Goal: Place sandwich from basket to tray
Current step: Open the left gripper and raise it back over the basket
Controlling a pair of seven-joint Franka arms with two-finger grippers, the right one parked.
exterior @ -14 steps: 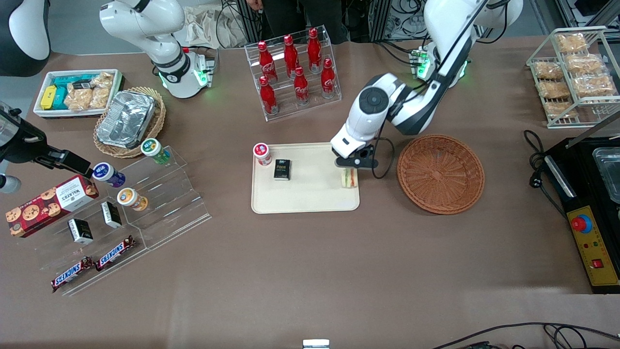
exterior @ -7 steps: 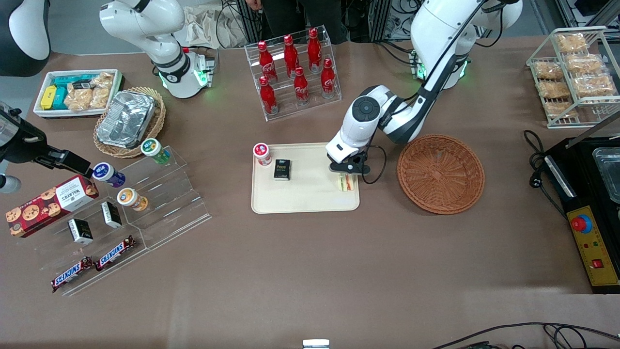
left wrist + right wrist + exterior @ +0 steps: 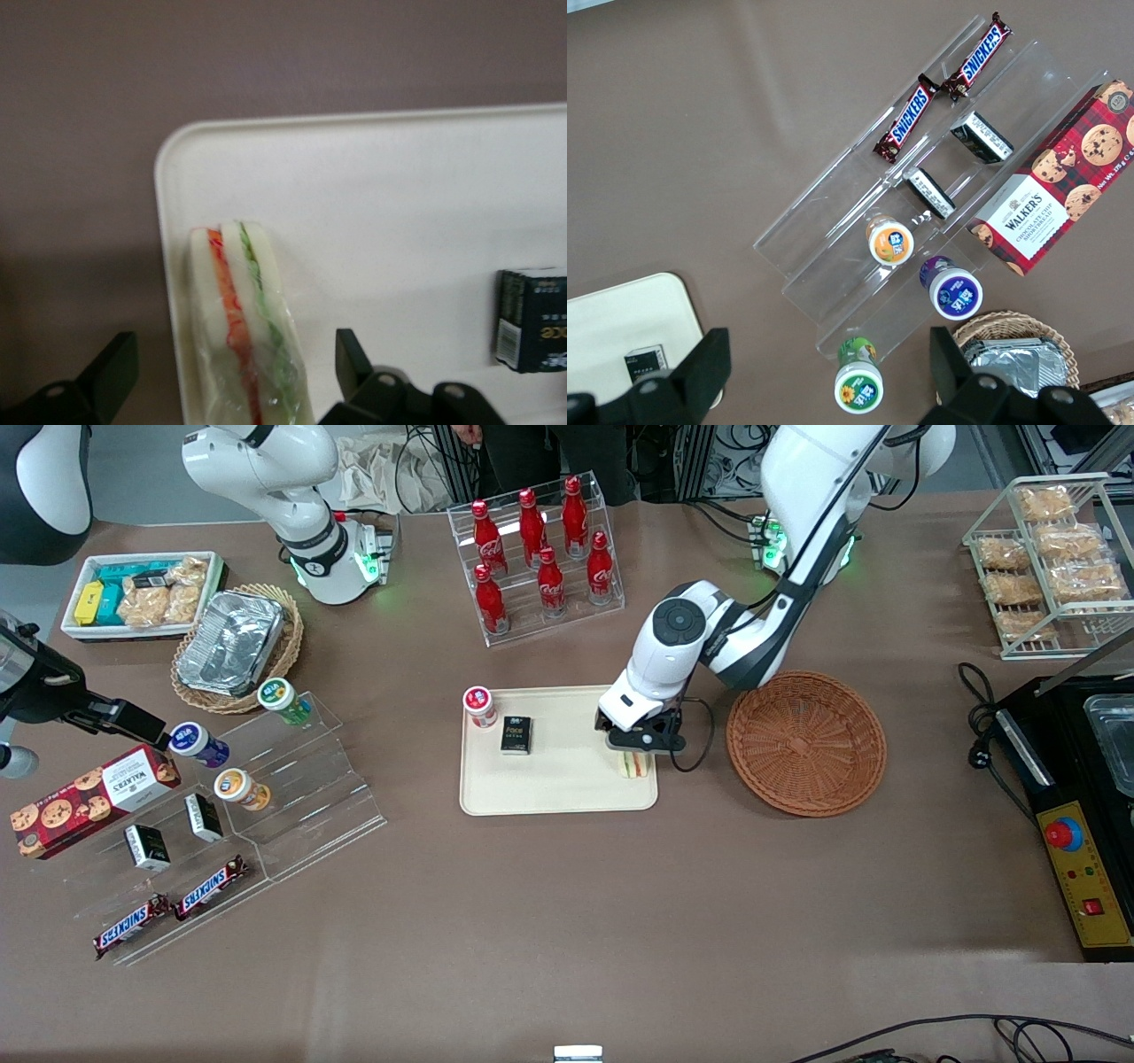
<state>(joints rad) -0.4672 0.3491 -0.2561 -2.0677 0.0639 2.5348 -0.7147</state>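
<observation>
The sandwich [image 3: 633, 764] [image 3: 244, 328], white bread with red and green layers in clear wrap, lies on the cream tray [image 3: 558, 788] [image 3: 399, 204]. It rests along the tray's rim on the side facing the reddish-brown basket [image 3: 806, 744], close to the corner nearer the front camera. My gripper [image 3: 640, 746] [image 3: 235, 359] hovers just above it and is open. Its black fingers [image 3: 113, 367] straddle the sandwich with a gap on each side. The basket holds nothing.
A small black box [image 3: 516, 735] [image 3: 533, 320] and a red-capped jar [image 3: 479, 707] also sit on the tray. A rack of red bottles [image 3: 536, 558] stands farther from the front camera. An acrylic snack stand [image 3: 266, 797] lies toward the parked arm's end.
The sandwich has come down slightly nearer the front camera along the tray's edge. The wrist has shifted a little above it.
</observation>
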